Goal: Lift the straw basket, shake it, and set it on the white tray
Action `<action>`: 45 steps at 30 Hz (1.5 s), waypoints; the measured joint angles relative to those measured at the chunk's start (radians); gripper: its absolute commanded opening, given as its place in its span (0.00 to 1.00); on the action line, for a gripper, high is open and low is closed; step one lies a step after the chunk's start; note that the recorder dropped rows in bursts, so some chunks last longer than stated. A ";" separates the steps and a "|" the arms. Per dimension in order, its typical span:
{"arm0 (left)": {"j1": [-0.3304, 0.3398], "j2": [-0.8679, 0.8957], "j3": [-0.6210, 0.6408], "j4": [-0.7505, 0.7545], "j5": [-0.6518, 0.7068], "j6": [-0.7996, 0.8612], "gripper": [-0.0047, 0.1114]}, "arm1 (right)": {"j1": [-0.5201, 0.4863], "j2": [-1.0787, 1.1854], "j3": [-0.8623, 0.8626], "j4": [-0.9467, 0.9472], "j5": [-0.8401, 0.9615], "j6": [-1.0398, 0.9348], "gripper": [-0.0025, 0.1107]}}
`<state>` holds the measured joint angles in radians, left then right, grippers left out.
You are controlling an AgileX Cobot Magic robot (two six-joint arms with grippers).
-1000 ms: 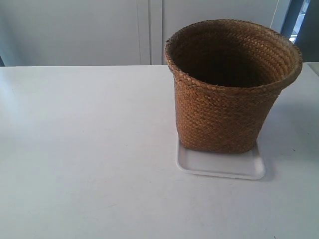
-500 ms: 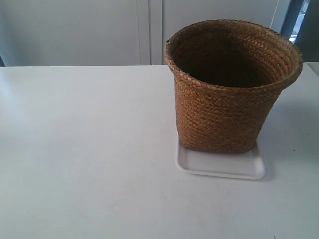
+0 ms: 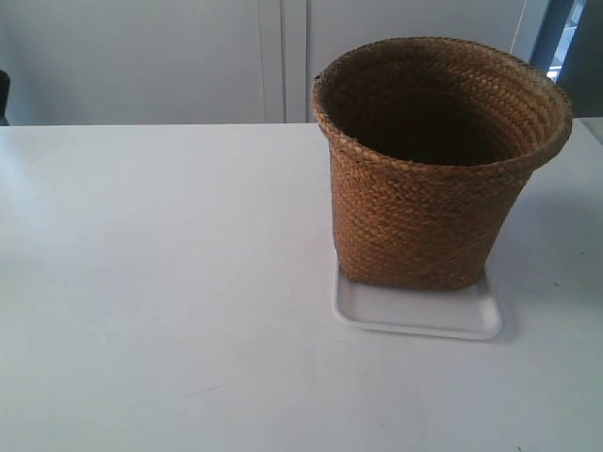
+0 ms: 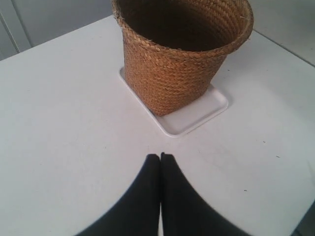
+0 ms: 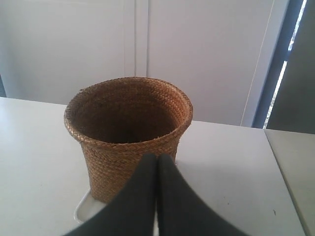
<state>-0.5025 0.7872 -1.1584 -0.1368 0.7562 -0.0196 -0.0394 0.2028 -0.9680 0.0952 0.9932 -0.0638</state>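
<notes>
White tabletop (image 3: pixel 141 282), matte, with pale cabinet doors (image 3: pixel 141 56) behind it. Straw basket (image 3: pixel 424 217) stands upright on the white tray (image 3: pixel 415 318), mouth up, long axis vertical, nothing inside that I can see. Its base sits toward the tray's far side in the exterior view, and a strip of tray shows on the near side. I read this as either the placing done or the lift not begun; I can't say which from here.

Left gripper (image 4: pixel 160 156): fingers pressed together, holding nothing, over the table short of the tray's near corner, well apart from the basket. The basket lies straight ahead, along the line the fingers point.

Right gripper (image 5: pixel 157 157): likewise closed and empty, aimed at the basket's wall below the rim. Its tips overlap the weave in the right wrist view, but I doubt they touch; depth is poor from that angle. I cannot tell which arm is nearer.

My judgement is that any grasp needs the jaws opened first, then a reach forward and over the flared rim, pinching the wall.

Nothing stands between either pincer and the basket. Dark sliver (image 3: pixel 3 94) at the exterior view's left edge, possibly part of an arm. Neither gripper shows in the exterior view.
</notes>
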 measured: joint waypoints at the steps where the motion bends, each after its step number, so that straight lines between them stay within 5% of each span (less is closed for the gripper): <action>1: 0.000 0.000 0.000 0.000 0.000 0.000 0.04 | 0.000 0.000 0.000 0.000 0.000 0.000 0.02; 12: 0.000 0.000 0.000 0.052 0.001 0.086 0.04 | 0.000 0.000 0.000 0.000 0.000 0.000 0.02; 18: 0.005 0.005 0.049 0.090 -0.114 0.055 0.04 | 0.000 0.000 0.000 0.002 0.000 0.000 0.02; 24: 0.178 -0.054 0.440 0.023 -0.512 0.051 0.04 | 0.000 0.000 0.000 0.005 0.000 0.000 0.02; 30: 0.292 -0.196 0.708 0.002 -0.740 0.068 0.04 | 0.000 0.000 0.000 0.005 0.000 0.000 0.02; 45: 0.534 -0.769 1.147 -0.001 -0.679 0.061 0.04 | 0.000 -0.002 0.000 0.005 0.001 0.000 0.02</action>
<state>0.0314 0.0186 -0.0111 -0.1383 0.0773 0.0419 -0.0394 0.2006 -0.9680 0.0998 0.9938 -0.0638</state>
